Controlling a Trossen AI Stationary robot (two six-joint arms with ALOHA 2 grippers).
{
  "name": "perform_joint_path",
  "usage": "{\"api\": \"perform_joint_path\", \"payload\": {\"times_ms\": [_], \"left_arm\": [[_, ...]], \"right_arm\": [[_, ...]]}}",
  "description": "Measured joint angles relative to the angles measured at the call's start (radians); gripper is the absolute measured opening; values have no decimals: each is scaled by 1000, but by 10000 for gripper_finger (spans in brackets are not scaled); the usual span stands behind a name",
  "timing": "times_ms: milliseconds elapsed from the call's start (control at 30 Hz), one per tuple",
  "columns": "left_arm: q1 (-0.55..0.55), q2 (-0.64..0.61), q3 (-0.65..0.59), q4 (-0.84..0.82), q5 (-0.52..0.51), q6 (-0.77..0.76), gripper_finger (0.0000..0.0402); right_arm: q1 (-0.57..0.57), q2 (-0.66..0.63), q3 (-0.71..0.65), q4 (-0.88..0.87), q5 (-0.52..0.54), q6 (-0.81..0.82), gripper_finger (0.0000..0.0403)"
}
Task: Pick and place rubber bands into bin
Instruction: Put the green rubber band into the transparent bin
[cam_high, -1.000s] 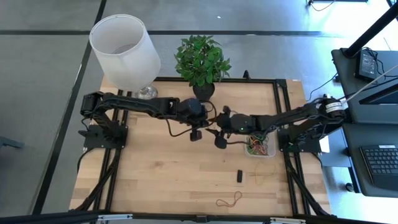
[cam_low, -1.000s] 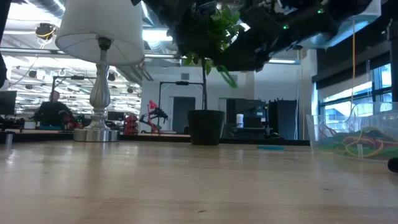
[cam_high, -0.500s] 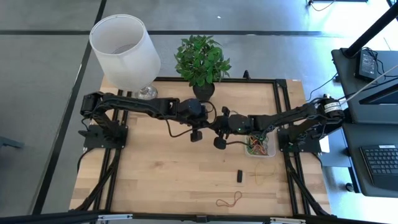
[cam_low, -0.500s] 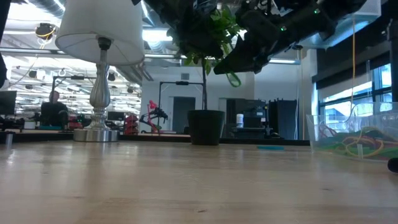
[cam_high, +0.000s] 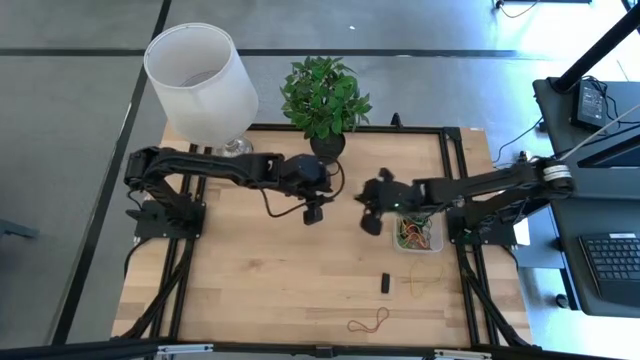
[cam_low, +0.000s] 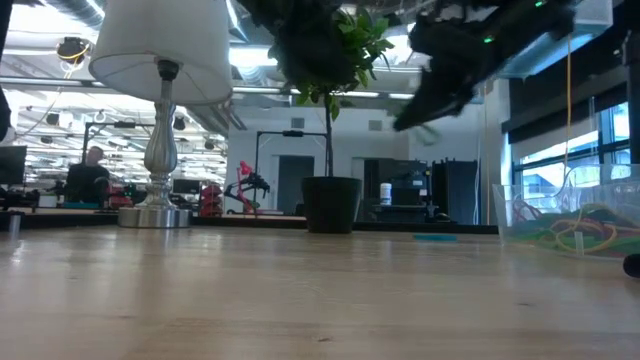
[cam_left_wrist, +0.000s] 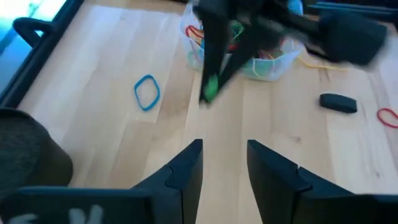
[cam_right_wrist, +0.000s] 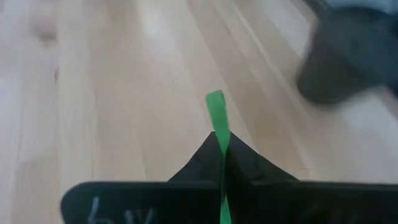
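Observation:
My right gripper (cam_high: 370, 222) hovers above the table's middle, just left of the bin (cam_high: 418, 238), and is shut on a green rubber band (cam_right_wrist: 216, 115). The left wrist view shows that band (cam_left_wrist: 209, 89) at the tip of the right gripper (cam_left_wrist: 214, 71). My left gripper (cam_left_wrist: 224, 158) stands open with nothing between its fingers, a little to the left (cam_high: 313, 212). The clear bin (cam_left_wrist: 273, 59) holds several coloured bands. On the table lie loose bands: a blue one (cam_left_wrist: 147, 92), a red one (cam_left_wrist: 388, 115) and an orange one (cam_high: 368, 322). My right gripper pinches the green rubber band between its two fingers, whose tips slant down toward the table. A short end of the band (cam_right_wrist: 216, 109) sticks out past the fingertips. The band is lifted clear of the table.
A black block (cam_high: 385, 283) lies near the front right, with a thin band (cam_high: 420, 283) beside it. A lamp (cam_high: 200, 75) and a potted plant (cam_high: 322, 95) stand at the far edge. Bare wood spreads across the table's left and near parts.
My two grippers were close together over the table's middle. My right gripper has drawn away toward the table's right edge and the bin, carrying the green band. My left gripper has stayed nearly where it was, without the band.

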Motion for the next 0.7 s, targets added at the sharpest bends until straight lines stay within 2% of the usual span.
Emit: {"api": "perform_joint_path", "payload": {"times_ms": [100, 267, 367, 500, 700], "left_arm": [[0, -26, 0, -39, -16, 0, 117], [0, -39, 0, -62, -34, -38, 115], [-2, -38, 0, -64, -33, -53, 117], [-4, -32, 0, -65, -35, -51, 118], [-3, -33, 0, -64, -108, -5, 114]], "right_arm": [[0, -108, 0, -216, -2, 105, 2], [23, -294, 0, -647, -41, 402, 2], [40, -368, 0, -830, -61, 565, 3], [60, -391, -16, -946, -63, 644, 3], [61, -374, -125, -933, -63, 623, 4]]}}
